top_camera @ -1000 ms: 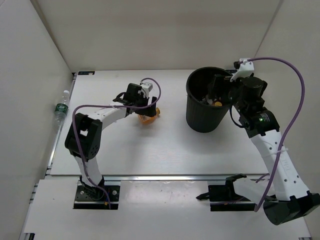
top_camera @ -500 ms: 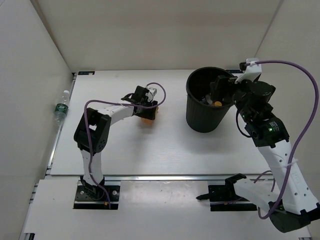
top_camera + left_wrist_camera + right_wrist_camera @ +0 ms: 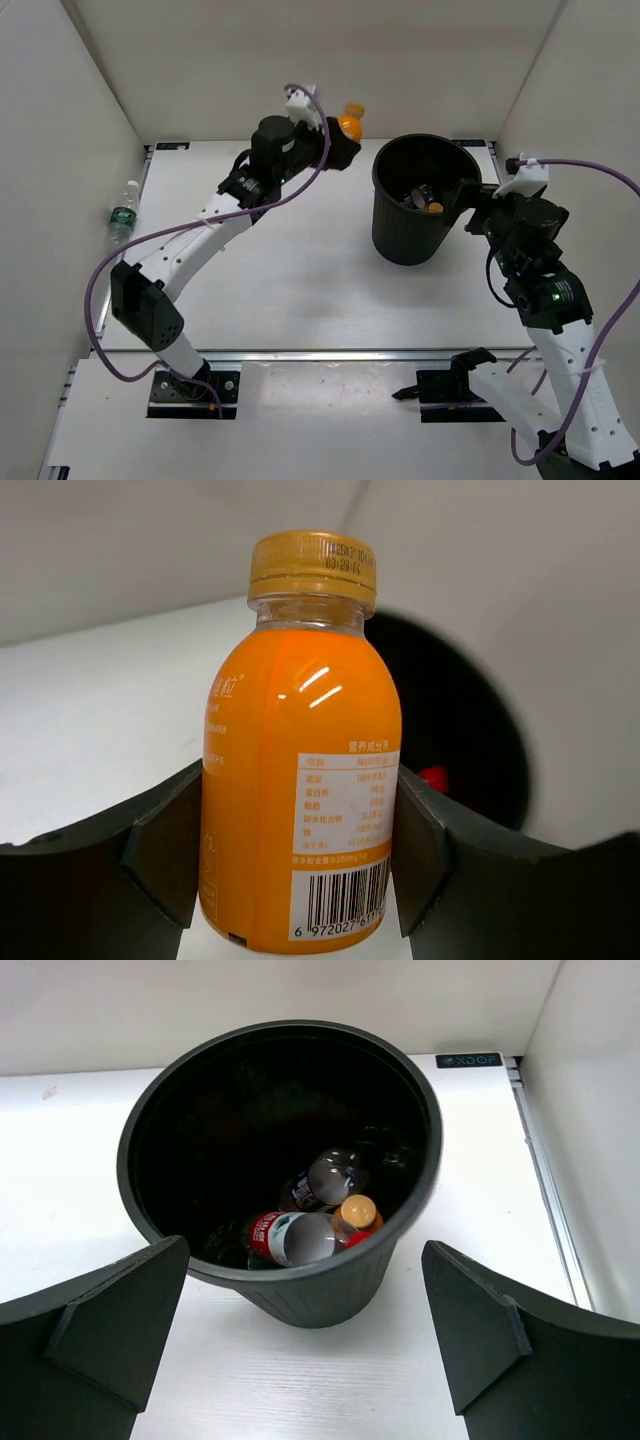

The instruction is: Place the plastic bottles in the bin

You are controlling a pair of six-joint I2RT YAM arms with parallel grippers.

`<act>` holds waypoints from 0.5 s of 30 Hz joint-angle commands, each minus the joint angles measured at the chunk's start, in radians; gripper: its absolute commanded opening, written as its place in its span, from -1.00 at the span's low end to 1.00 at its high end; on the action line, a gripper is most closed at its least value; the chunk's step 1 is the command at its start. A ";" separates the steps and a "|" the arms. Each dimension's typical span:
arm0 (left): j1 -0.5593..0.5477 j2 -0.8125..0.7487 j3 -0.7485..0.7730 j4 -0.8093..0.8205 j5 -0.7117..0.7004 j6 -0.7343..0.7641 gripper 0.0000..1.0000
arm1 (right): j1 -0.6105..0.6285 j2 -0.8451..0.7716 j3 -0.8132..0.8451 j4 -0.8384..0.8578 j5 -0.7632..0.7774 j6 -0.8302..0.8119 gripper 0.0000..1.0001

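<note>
White table (image 3: 300, 290): left hand (image 3: 295, 855) grips orange bottle (image 3: 300, 740) left of bin (image 3: 405, 240); right hand (image 3: 305, 1260) wide; green-label bottle (image 3: 121, 216) off-table.

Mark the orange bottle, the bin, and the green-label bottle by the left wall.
orange bottle (image 3: 300, 770): left wrist view, middle of its body.
bin (image 3: 310, 1300): right wrist view, near outer wall.
green-label bottle (image 3: 121, 215): top external view, its green label.

Robotics laboratory test cell: a white bench (image 3: 300, 290) enclosed by plain white panels (image 3: 320, 60), with two cabled robot arms (image 3: 190, 247) bolted to its near edge.
</note>
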 commanded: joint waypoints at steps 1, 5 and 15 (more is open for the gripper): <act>-0.025 0.119 0.191 0.124 0.150 -0.146 0.15 | -0.020 -0.043 -0.002 0.011 0.026 0.029 0.99; -0.167 0.303 0.506 -0.112 0.094 -0.023 0.25 | -0.022 -0.059 -0.007 -0.003 0.041 0.020 0.98; -0.201 0.325 0.655 -0.255 -0.004 0.040 0.98 | 0.030 -0.076 -0.002 0.002 0.084 0.003 0.99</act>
